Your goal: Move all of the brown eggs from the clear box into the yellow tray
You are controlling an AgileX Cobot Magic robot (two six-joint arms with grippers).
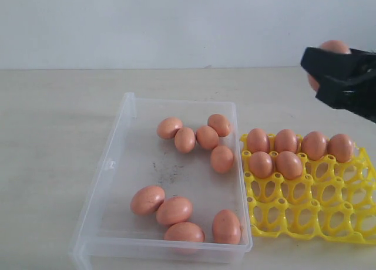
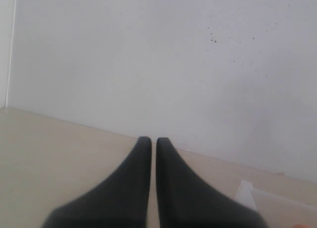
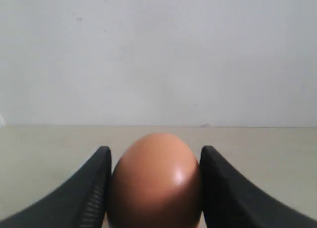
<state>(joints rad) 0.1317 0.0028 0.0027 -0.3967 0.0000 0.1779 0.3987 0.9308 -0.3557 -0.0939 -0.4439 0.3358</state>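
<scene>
Several brown eggs [image 1: 185, 139] lie in the clear box [image 1: 117, 144], in a far cluster and a near row. The yellow tray [image 1: 352, 220] stands right of the box with several eggs [image 1: 286, 141] in its far cups. My right gripper [image 1: 317, 63] hangs high above the tray's far right side, shut on one brown egg [image 1: 335, 46]. In the right wrist view that egg [image 3: 156, 181] fills the space between both fingers [image 3: 94, 188]. My left gripper [image 2: 153, 141] is shut with nothing between its fingers, over bare table facing the wall; it is out of the exterior view.
A white wall [image 1: 176, 23] rises behind the beige table [image 1: 53, 129]. A corner of the clear box [image 2: 277, 203] shows in the left wrist view beside the left gripper.
</scene>
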